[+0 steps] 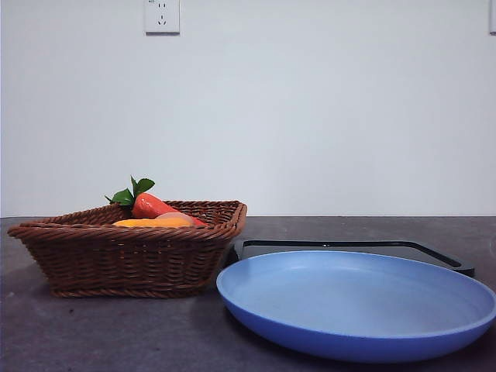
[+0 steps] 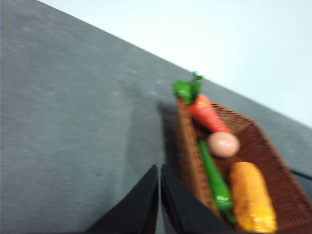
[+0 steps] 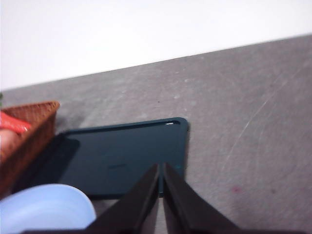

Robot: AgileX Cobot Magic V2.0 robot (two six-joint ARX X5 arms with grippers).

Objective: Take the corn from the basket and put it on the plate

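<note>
Count: 1 basket [image 1: 128, 260], 1 plate [image 1: 356, 306], 1 black tray [image 1: 353, 249], 2 grippers. In the basket: 1 corn [image 2: 252, 197], 1 carrot [image 2: 207, 111] w/ green leaves, 1 pinkish-tan round item [image 2: 224, 144], 1 long green veg [image 2: 213, 178], shape unclear in the blur.

Corn lies flat inside the basket, not on the plate. In the left wrist view its long axis runs roughly parallel to the basket's side wall and to the green veg just beside it; the pink item sits past one end of it, the carrot beyond that w/ leaves poking over the far rim. Other end of the corn is cut by the picture edge. In the front view only a low yellow-orange strip of it [image 1: 153, 222] shows above the braided rim, lying approx. left-right, w/ the carrot [image 1: 155, 206] behind and the leaves sticking up.

Plate sits nearest the camera in the front view, right of the basket, close to it; contact can't be told. Tray lies behind the plate, partly hidden by it.

Left gripper [image 2: 159, 183]: jaws closed together, nothing between them, over bare table just outside the basket's wall. Right gripper [image 3: 161, 183]: jaws also pressed together, holding nothing, above the tray's near edge, plate rim [image 3: 46, 207] to one side. Neither arm shows in the front view.

Writing/brands: none readable. A white wall socket [image 1: 162, 15] sits high on the wall, no legible text.
</note>
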